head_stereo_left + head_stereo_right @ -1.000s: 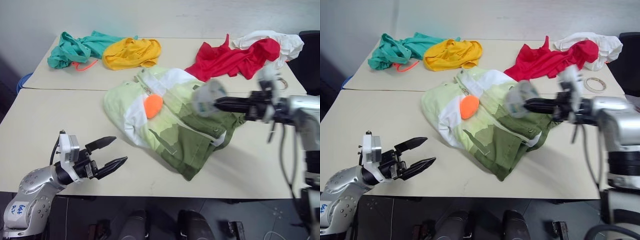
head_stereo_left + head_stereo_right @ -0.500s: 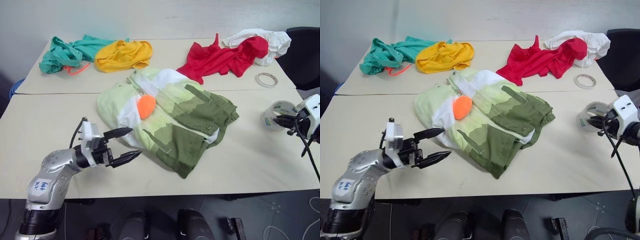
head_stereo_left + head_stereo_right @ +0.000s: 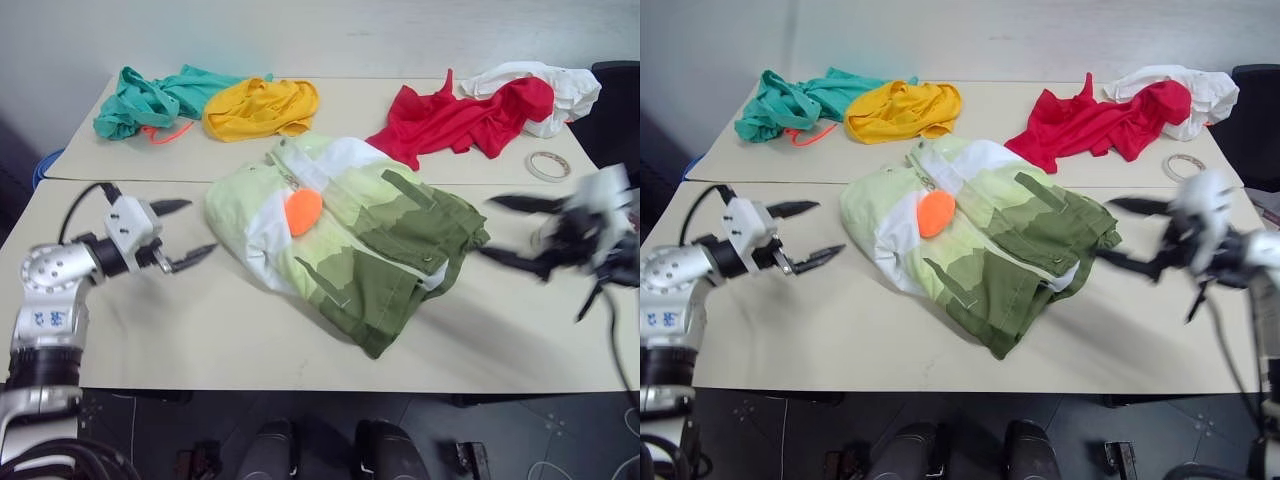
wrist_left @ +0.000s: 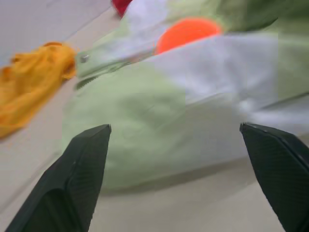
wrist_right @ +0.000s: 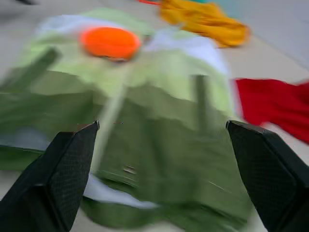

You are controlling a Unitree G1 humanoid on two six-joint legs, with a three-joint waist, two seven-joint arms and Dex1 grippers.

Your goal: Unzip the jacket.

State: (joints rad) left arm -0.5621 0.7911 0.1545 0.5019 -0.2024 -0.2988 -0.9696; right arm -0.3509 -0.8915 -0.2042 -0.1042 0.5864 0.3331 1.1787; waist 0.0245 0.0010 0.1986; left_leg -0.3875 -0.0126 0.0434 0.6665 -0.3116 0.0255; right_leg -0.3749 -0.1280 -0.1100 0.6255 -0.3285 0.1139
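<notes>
The jacket (image 3: 345, 235) lay crumpled between both end effectors. The left end effector (image 3: 182, 233) and right end effector (image 3: 512, 230) gaped wide, grasping nothing.

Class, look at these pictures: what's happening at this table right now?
A humanoid robot faces a crumpled jacket of lime, white and olive lying on the table. Its left hand and right hand hover open on either side of the jacket, touching nothing. Teal, yellow and red garments and a tape roll lie farther back.
</notes>
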